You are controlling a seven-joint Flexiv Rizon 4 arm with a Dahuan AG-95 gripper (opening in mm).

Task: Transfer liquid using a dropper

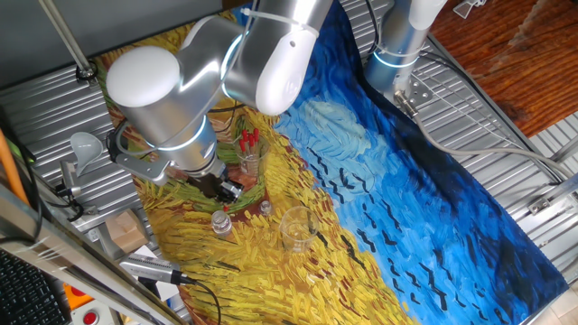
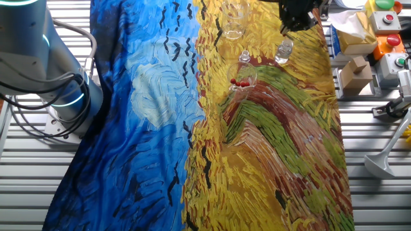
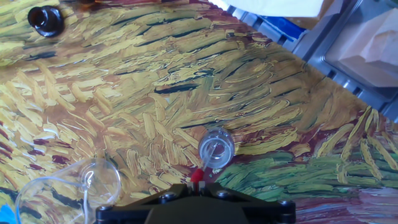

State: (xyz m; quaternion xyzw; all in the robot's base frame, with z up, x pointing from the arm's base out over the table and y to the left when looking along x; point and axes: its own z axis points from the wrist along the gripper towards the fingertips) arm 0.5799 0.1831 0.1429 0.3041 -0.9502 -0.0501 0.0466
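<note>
My gripper (image 3: pixel 196 185) is shut on the dropper (image 3: pixel 198 177); its red bulb shows just past the jaws. The clear stem points down at the mouth of a small clear vial (image 3: pixel 216 150) right below. In the one fixed view the gripper (image 1: pixel 225 193) hangs just above this vial (image 1: pixel 221 224), with the red bulb (image 1: pixel 226 208) between them. In the other fixed view the gripper (image 2: pixel 297 18) is at the top edge, above the vial (image 2: pixel 284 51). A glass beaker (image 1: pixel 249 152) behind the gripper holds several more red-bulbed droppers (image 2: pixel 241 82).
An empty clear beaker (image 1: pixel 296 227) stands left of the vial in the hand view (image 3: pixel 68 190). A small dark bottle (image 3: pixel 45 20) stands nearby (image 2: pixel 244 57). Boxes (image 2: pixel 355 72) and buttons (image 2: pixel 393 40) lie off the painted cloth's edge (image 2: pixel 331 96).
</note>
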